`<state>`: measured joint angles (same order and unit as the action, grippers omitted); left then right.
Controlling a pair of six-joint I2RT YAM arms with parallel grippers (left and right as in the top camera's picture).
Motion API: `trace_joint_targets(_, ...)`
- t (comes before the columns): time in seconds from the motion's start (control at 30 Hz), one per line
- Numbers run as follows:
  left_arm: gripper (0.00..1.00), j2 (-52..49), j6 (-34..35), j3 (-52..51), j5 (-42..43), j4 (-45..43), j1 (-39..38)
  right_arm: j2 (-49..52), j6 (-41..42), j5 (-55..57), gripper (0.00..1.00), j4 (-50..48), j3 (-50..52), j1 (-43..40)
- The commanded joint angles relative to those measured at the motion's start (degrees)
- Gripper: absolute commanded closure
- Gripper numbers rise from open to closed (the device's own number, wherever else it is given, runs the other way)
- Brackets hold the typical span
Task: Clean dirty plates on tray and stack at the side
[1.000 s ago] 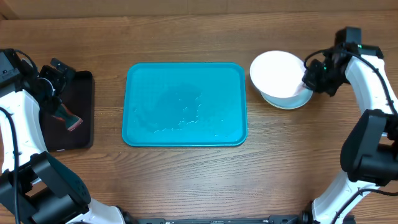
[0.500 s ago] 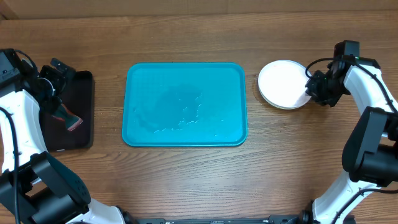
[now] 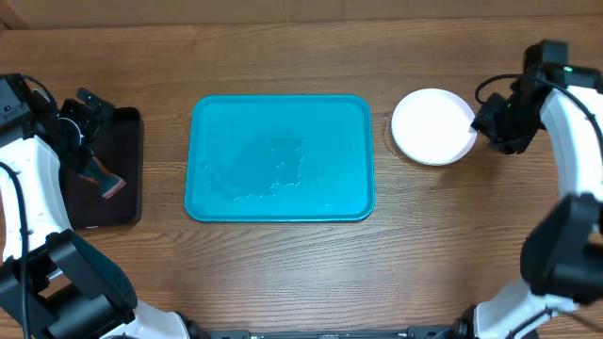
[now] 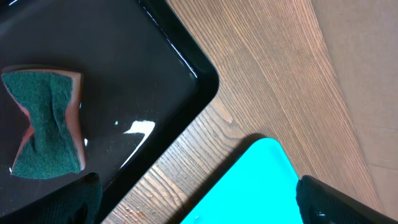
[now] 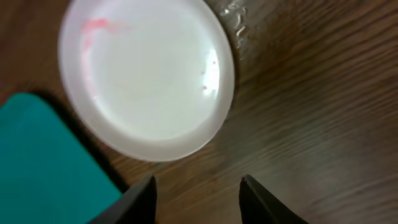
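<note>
Tray: large turquoise-blue rectangular plastic tray (image 3: pixel 283 158) at the middle of the wooden table (image 3: pixel 283 273), a wet film on its floor, no plate on it.
Plate: round white plastic plate (image 3: pixel 431 126) flat on the table just beside the tray, on the right arm's side, apart from its rim. I cannot tell whether other plates lie beneath it.
Right tool (image 5: pixel 198 186): released, fingers apart with nothing between them, just past the plate's edge on the side away from the tray.
Left tool (image 4: pixel 196 190): spread wide and empty, hanging over the narrow black tray (image 3: pixel 113 202) on the tray's other side, where the green sponge (image 4: pixel 45 130) lies.
Risk: I judge the plate not fully clean, so stacking it as it is would leave residue in the pile. With the right tool this close to the rim, a low pull-away could nudge the plate, and it would slide easily on damp wood.
Right wrist view only: a pink smear (image 5: pixel 96 26) near the plate's rim and water droplets (image 5: pixel 239 25) on the wood beside it. From overhead the plate reads as plain white.
Overhead view only: both arms at once.
</note>
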<state>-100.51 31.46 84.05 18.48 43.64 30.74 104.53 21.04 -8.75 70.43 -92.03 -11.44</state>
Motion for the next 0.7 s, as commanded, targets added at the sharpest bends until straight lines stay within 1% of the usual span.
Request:
trace_joint_targets(0.0,0.0,0.04,-0.17,0.57,0.55,-0.17,-0.07,-8.02,-1.14,-0.26,0.54,1.62,-2.01,2.58)
trace_joint_targets(0.1,0.0,0.04,-0.17,0.57,0.55,-0.17,-0.07,-12.68,-1.14,0.04,0.53,5.16,-1.84,4.44)
trace_joint_targets(0.17,0.0,0.04,-0.17,0.57,0.55,-0.22,-0.07,-16.09,-1.11,0.15,0.5,7.65,-1.18,6.6)
trace_joint_targets(0.27,0.0,0.04,-0.17,0.57,0.55,-0.17,-0.07,-20.81,-1.14,0.22,0.45,8.94,0.87,10.97)
trace_joint_targets(0.3,0.0,0.04,-0.17,0.57,0.55,-0.17,-0.07,-22.29,-1.14,0.35,0.36,9.27,1.79,12.76)
trace_joint_targets(0.33,0.0,0.04,-0.17,0.57,0.55,-0.17,-0.07,-23.61,-1.14,0.61,0.07,9.86,2.62,14.51)
trace_joint_targets(0.37,0.0,0.04,-0.2,0.57,0.55,-0.17,-0.07,-24.96,-1.11,0.81,0.0,11.58,3.34,16.96)
trace_joint_targets(0.53,0.0,0.04,-0.17,0.57,0.55,-0.17,-0.07,-26.03,-1.09,0.55,0.0,22.05,3.48,23.08)
trace_joint_targets(0.67,0.0,0.04,-0.17,0.57,0.55,-0.17,-0.07,-25.99,-1.09,0.57,0.0,23.76,3.48,24.06)
